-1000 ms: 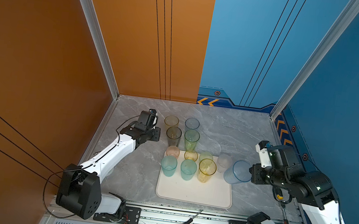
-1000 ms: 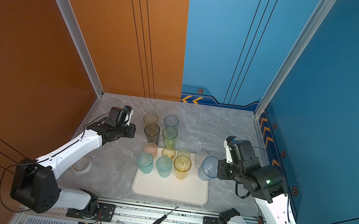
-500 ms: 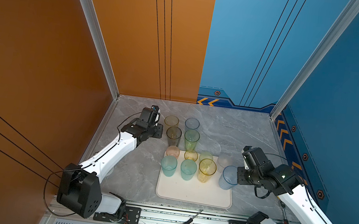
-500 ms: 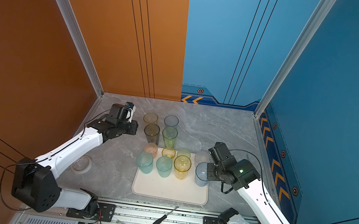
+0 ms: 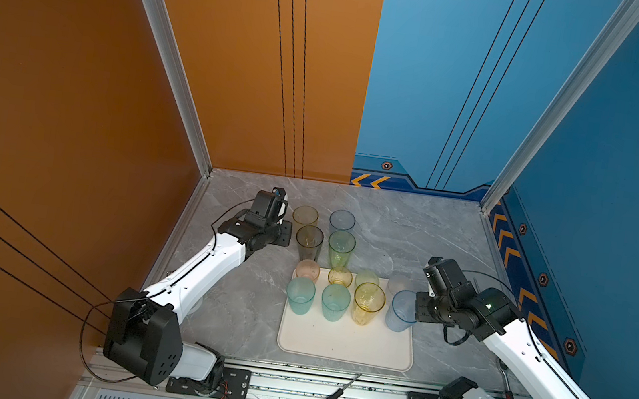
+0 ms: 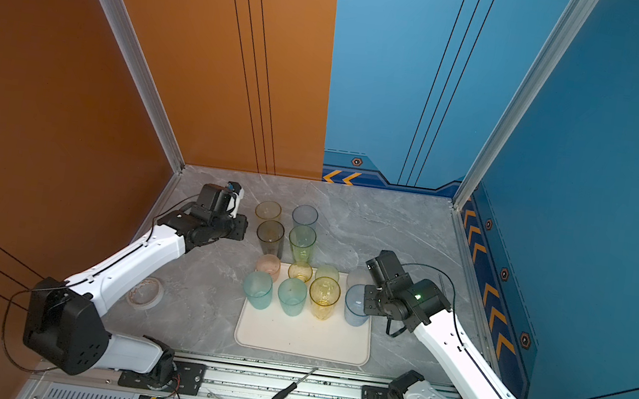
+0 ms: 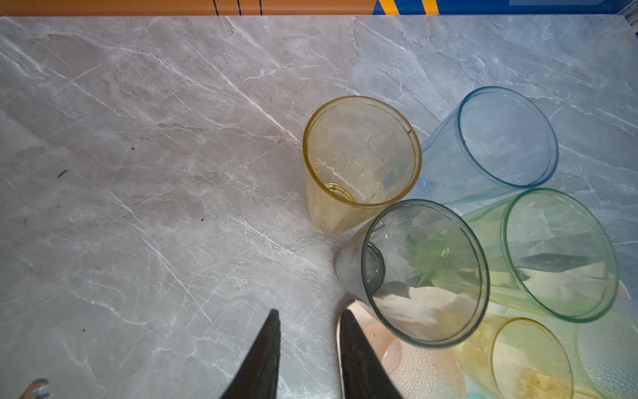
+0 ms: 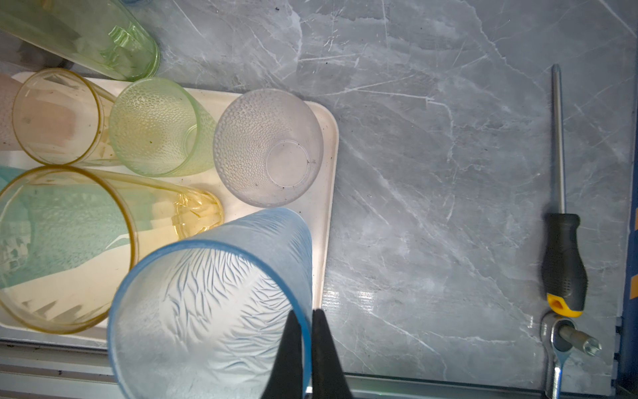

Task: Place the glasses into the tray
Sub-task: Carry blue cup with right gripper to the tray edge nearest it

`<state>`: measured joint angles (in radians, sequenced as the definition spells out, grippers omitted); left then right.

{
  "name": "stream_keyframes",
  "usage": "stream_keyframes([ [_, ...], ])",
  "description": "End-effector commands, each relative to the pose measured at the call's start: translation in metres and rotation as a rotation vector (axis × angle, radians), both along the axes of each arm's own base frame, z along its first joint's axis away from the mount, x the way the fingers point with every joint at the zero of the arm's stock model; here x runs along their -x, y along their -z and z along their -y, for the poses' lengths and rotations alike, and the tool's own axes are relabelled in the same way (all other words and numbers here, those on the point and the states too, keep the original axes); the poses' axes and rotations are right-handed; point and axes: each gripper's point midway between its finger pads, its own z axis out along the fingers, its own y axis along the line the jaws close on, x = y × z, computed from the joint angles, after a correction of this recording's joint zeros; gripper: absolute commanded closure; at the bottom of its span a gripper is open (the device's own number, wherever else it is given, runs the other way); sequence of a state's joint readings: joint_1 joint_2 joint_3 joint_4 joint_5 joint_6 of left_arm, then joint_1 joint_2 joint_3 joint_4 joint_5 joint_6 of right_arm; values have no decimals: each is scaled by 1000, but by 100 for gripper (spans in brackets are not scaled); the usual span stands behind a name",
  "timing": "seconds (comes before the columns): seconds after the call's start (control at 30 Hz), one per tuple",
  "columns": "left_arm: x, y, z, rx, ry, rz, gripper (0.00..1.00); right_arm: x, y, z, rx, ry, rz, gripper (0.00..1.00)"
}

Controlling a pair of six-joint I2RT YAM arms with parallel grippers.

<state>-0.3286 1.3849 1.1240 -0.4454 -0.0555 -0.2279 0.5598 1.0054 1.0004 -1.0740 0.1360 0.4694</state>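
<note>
Right wrist view has the right end effector (image 8: 305,345) clamped shut on the rim of a frosted blue glass (image 8: 207,304), one finger inside, one outside. That glass sits at the edge of the tray (image 8: 322,207) on the right arm's side, just beside a clear dimpled glass (image 8: 269,148); can't tell if its base is actually down. In both top views two teal glasses (image 5: 300,294) and a tall yellow glass (image 5: 368,303) line up on the tray with shorter ones behind. Four more glasses (image 5: 341,247) stand on the table (image 5: 410,229) behind the tray. Left end effector (image 7: 309,345) is partly open, holding nothing, over bare table just beside the smoke grey glass (image 7: 424,276).
</note>
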Motion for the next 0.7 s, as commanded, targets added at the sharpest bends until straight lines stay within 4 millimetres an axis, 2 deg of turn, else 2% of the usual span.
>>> stream_keyframes([
  [0.0, -2, -6, 1, -21, 7, 3, 68, -6, 6, 0, -3, 19, 6, 100],
  [0.67, -4, -1, 2, -26, 7, -11, 68, -15, 24, -3, -27, 23, -27, 100],
])
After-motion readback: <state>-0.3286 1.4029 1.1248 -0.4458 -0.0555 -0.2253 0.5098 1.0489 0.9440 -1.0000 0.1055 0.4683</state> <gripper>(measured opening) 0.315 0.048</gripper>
